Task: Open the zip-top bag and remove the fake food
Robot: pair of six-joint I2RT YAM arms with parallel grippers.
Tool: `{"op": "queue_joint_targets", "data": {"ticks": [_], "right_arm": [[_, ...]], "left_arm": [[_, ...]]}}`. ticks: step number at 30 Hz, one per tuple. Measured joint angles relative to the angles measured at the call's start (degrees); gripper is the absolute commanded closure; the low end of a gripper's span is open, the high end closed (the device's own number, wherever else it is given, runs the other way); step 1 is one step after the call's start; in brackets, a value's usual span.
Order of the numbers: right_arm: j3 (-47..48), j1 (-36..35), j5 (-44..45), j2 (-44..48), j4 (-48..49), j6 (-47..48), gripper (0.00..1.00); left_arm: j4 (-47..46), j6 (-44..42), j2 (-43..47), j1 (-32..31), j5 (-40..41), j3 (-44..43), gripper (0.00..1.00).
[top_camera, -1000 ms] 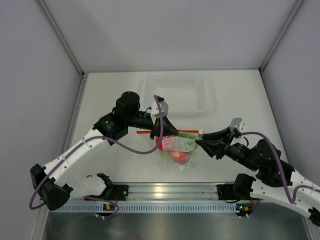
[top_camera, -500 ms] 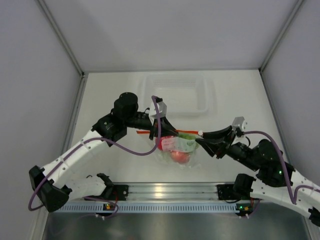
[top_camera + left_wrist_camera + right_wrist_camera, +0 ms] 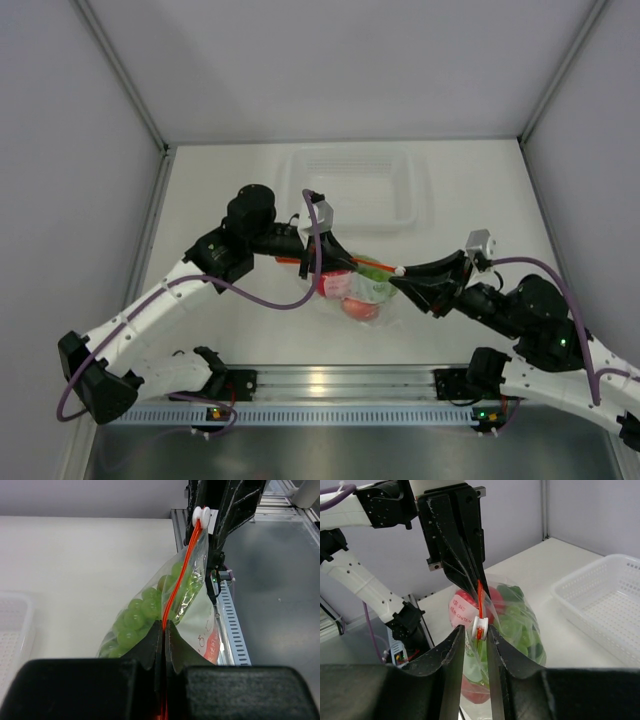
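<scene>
Where two arms [image 3: 150, 305] [image 3: 545, 325] meet, one bag [image 3: 360, 295] hangs.

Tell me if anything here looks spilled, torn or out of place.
Nothing stands out. The zip-top bag is held by the left gripper, shut on its orange strip, and the right gripper is part open around the white slider. The fake food is all inside the bag; no tear or spill shows.

The top camera is fixed above and behind both arm bases and looks down on the whole table [image 3: 200, 190] from far. The left wrist camera sits close behind the left gripper [image 3: 164, 626] and faces the right gripper [image 3: 202, 517]. The right wrist camera faces the opposite way. All three views share the zip-top bag [image 3: 362, 292].
</scene>
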State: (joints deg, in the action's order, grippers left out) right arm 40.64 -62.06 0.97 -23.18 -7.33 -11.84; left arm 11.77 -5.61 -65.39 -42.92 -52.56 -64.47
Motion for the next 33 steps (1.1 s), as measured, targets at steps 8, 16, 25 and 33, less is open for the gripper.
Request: {"op": "queue_joint_targets", "data": {"ticks": [8,16,25,33], "right_arm": [[-0.02,0.0,1.18,-0.94,-0.02,0.22,0.71],[-0.15,0.0,2.23,-0.44,0.07,0.24,0.78],[-0.28,0.0,2.27,-0.17,0.15,0.39,0.78],[-0.94,0.0,2.27,0.26,0.5,0.74,0.8]], "left_arm": [[-1.46,1.05,0.24,0.0,0.72,0.2,1.0],[-1.95,1.6,1.2,0.0,0.76,1.01,1.0],[-2.78,2.73,1.27,0.0,0.76,1.38,1.0],[-3.96,3.56,1.27,0.0,0.96,1.6,1.0]]}}
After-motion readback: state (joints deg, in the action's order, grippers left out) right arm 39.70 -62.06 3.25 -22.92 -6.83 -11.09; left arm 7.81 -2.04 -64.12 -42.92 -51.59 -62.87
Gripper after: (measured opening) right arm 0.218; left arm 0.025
